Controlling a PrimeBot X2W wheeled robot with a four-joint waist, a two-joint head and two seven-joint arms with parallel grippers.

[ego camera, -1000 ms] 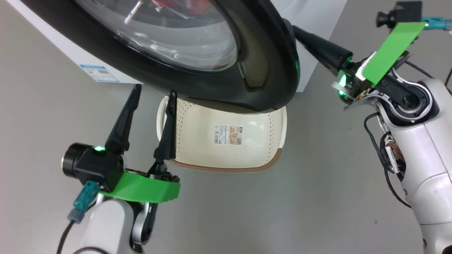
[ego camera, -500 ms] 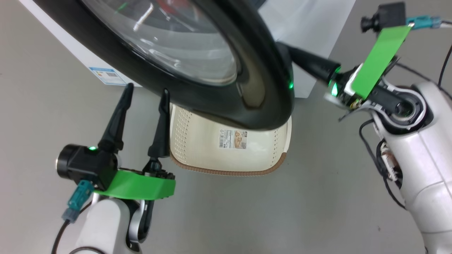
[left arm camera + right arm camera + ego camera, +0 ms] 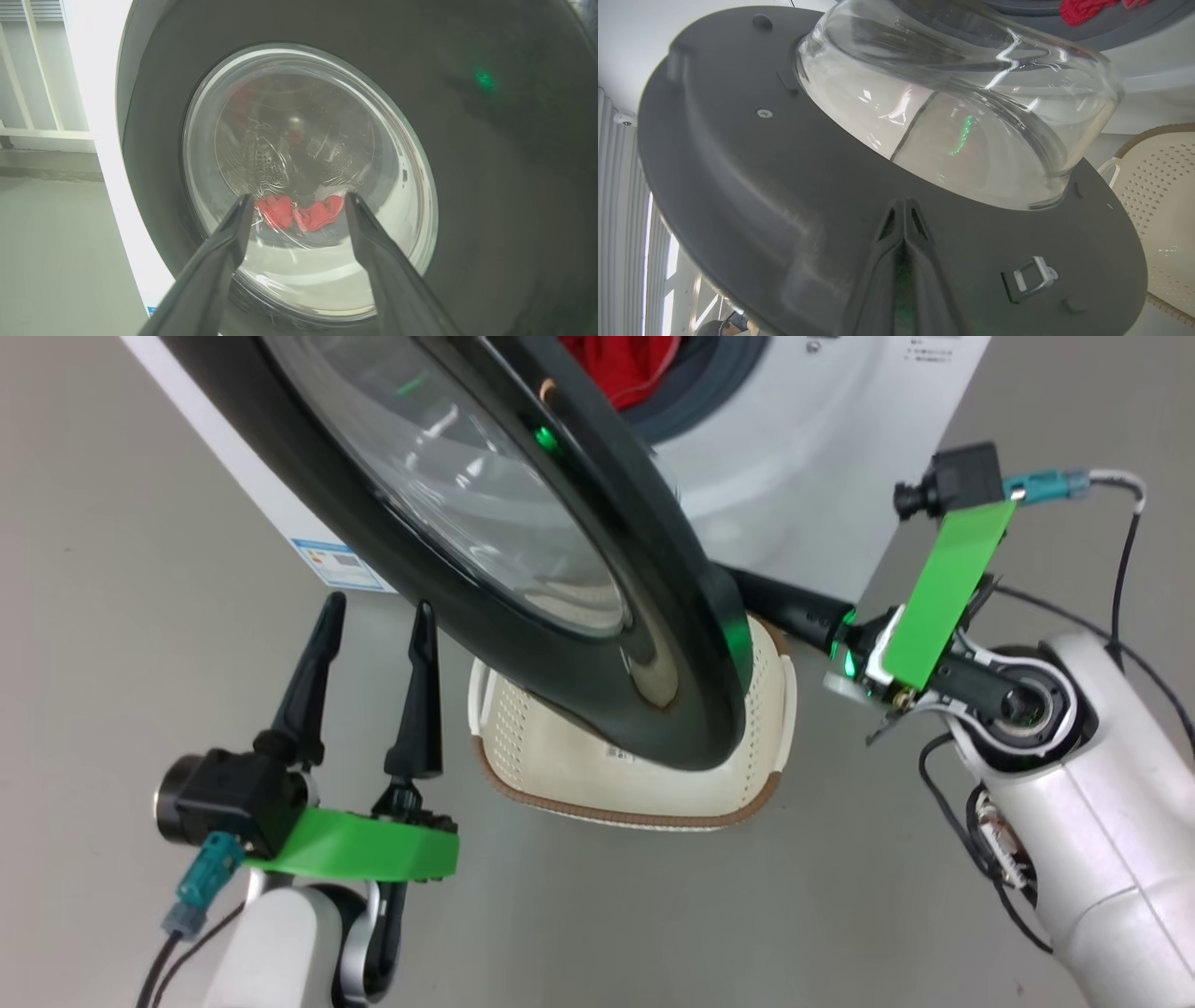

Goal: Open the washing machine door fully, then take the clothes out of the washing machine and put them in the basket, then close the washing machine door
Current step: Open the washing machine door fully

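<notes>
The washing machine door (image 3: pixel 644 616), black-rimmed with a bulging glass window (image 3: pixel 467 495), stands partly swung out from the white washing machine (image 3: pixel 803 457). Red clothes (image 3: pixel 621 364) lie in the drum mouth, and show through the glass (image 3: pixel 299 212). My right gripper (image 3: pixel 903 205) is shut, its tips against the door's inner face below the glass bowl (image 3: pixel 962 107); its fingers (image 3: pixel 784 607) reach in behind the door's edge. My left gripper (image 3: pixel 378 611) is open and holds nothing, left of the door, pointing at its outer face (image 3: pixel 490 186). The cream basket (image 3: pixel 653 807) sits on the floor under the door.
Grey floor (image 3: pixel 653 915) surrounds the basket. A blue sticker (image 3: pixel 341 565) marks the machine's lower front. The door latch (image 3: pixel 1031 277) sits right of my right fingers, with the basket wall (image 3: pixel 1157 196) beyond. White railings (image 3: pixel 28 93) stand left of the machine.
The door has swung further out, away from the machine, with my shut right gripper following behind its edge. The drum mouth and red clothes have come into sight. The head camera has shifted too.
</notes>
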